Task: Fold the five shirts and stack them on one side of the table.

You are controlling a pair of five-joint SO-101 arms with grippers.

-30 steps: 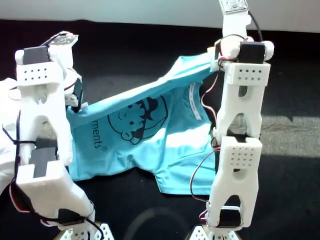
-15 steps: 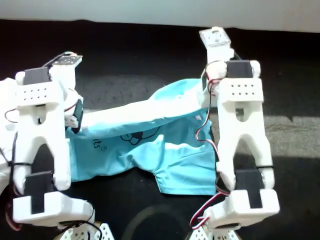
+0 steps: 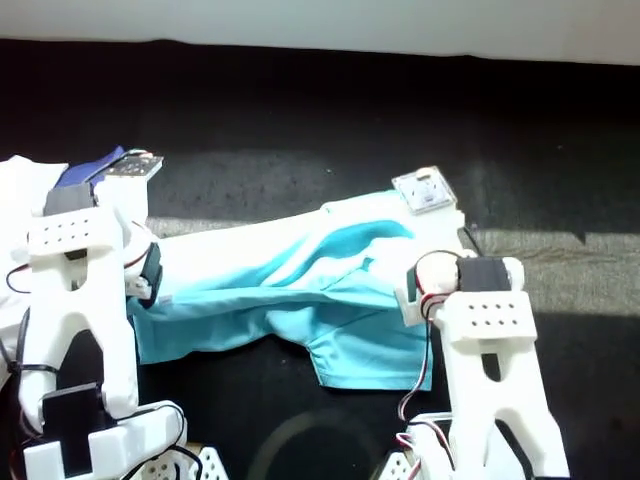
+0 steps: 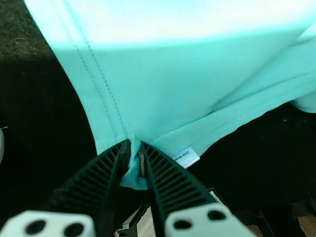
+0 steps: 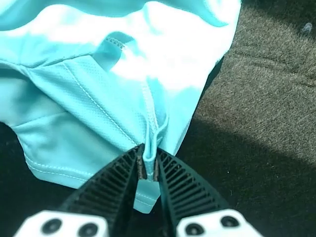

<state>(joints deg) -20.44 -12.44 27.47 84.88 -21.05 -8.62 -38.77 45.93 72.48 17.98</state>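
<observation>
A light blue shirt (image 3: 300, 290) lies across the middle of the black table, its upper half doubled over toward the front. My left gripper (image 4: 132, 160) is shut on the shirt (image 4: 187, 74) at a stitched hem; in the high view it sits at the shirt's left end (image 3: 150, 280). My right gripper (image 5: 147, 168) is shut on a pinched fold of the shirt (image 5: 123, 59), at the shirt's right end in the high view (image 3: 415, 295). The printed face is hidden under the fold.
A pile of white and dark blue cloth (image 3: 40, 180) lies at the table's left edge behind the left arm. Black tablecloth (image 3: 300, 110) stretches behind the shirt, with a sunlit patch (image 3: 580, 270) at the right. Both arm bases stand at the front edge.
Both arms have lowered and pulled toward the front, bringing the shirt's raised far edge down over its front half. The printed face is now covered. Both grippers kept their hold.
</observation>
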